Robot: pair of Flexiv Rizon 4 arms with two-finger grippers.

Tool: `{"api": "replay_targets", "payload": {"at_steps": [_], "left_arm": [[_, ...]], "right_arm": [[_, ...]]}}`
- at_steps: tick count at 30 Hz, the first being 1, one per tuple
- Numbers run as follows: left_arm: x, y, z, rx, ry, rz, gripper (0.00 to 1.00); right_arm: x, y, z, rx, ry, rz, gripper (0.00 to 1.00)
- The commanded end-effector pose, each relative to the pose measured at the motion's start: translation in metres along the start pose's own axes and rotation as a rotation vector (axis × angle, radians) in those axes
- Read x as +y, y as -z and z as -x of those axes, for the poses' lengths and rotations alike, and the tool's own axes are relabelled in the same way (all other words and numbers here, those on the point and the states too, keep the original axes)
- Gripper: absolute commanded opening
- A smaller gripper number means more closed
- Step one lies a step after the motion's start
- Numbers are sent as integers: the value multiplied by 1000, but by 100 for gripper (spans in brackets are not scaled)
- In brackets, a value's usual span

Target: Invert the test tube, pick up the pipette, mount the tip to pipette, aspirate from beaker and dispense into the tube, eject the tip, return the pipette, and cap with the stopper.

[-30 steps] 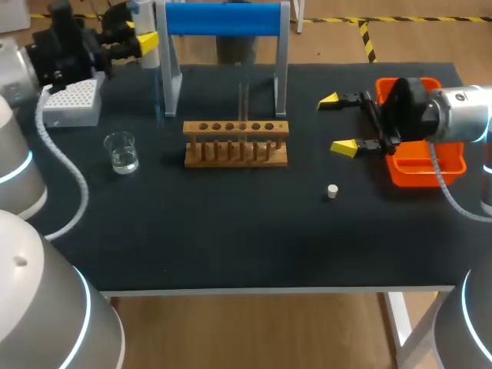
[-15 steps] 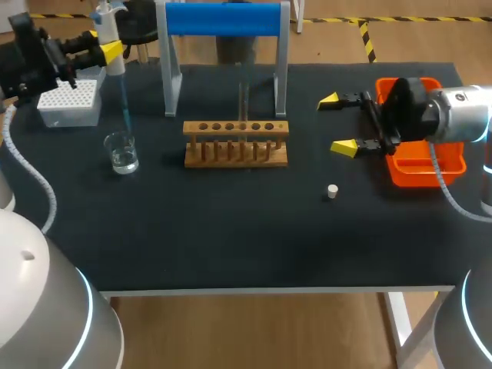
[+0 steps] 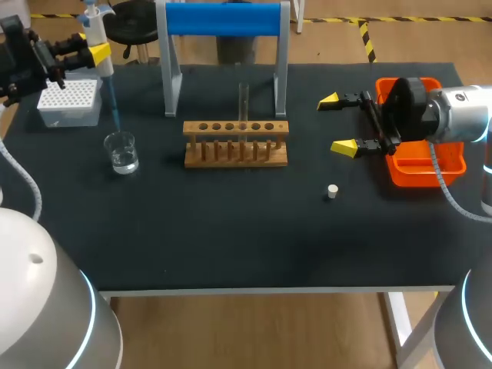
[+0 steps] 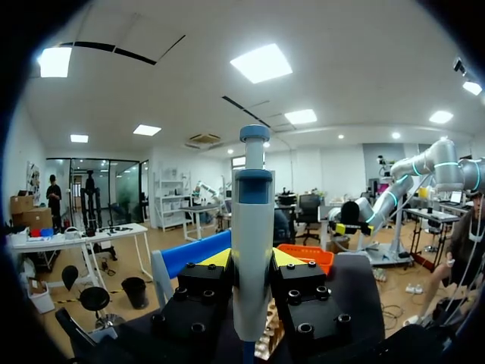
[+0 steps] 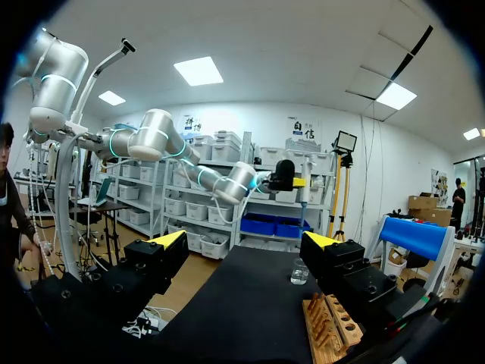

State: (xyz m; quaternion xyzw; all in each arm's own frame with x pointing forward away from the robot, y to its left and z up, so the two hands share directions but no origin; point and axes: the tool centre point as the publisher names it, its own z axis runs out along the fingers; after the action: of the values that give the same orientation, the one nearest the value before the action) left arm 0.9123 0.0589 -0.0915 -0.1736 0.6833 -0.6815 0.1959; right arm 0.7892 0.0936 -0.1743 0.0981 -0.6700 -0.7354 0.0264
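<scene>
At the table's (image 3: 231,238) far left corner the left gripper (image 3: 94,54) is clamped on the pipette (image 3: 94,23). In the left wrist view its fingers (image 4: 216,259) press the grey barrel (image 4: 251,227) from both sides, and the pipette stands upright between them. The blue tip (image 3: 111,108) hangs down past the white tip box (image 3: 71,100). Its lower end is at the rim of the beaker (image 3: 121,151), which holds some clear liquid near the left edge; whether the end dips inside cannot be told.

Along the far edge stands a grey stand with a blue top bar (image 3: 223,19). In front of it is the wooden rack (image 3: 236,144), with a test tube (image 3: 243,100) upright in it. The white stopper (image 3: 332,191) lies alone on the dark surface, right of the rack and nearer the front edge.

The right gripper (image 3: 337,124) hangs over the right side with its jaws wide apart and nothing between them, well apart from the stopper. Behind it an orange tray (image 3: 427,173) sits at the right edge.
</scene>
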Motion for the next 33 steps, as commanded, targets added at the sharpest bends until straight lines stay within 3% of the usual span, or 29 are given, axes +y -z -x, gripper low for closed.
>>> {"api": "replay_targets", "payload": {"at_steps": [1, 21, 33], "left_arm": [[1, -1, 5, 12, -2, -2, 0], [1, -1, 5, 12, -3, -1, 0], [1, -1, 5, 12, -3, -1, 0]], "right_arm": [[1, 0, 0, -1, 0, -3, 100], [1, 0, 0, -1, 0, -3, 100], [0, -60, -11, -54, -9, -121, 100]]}}
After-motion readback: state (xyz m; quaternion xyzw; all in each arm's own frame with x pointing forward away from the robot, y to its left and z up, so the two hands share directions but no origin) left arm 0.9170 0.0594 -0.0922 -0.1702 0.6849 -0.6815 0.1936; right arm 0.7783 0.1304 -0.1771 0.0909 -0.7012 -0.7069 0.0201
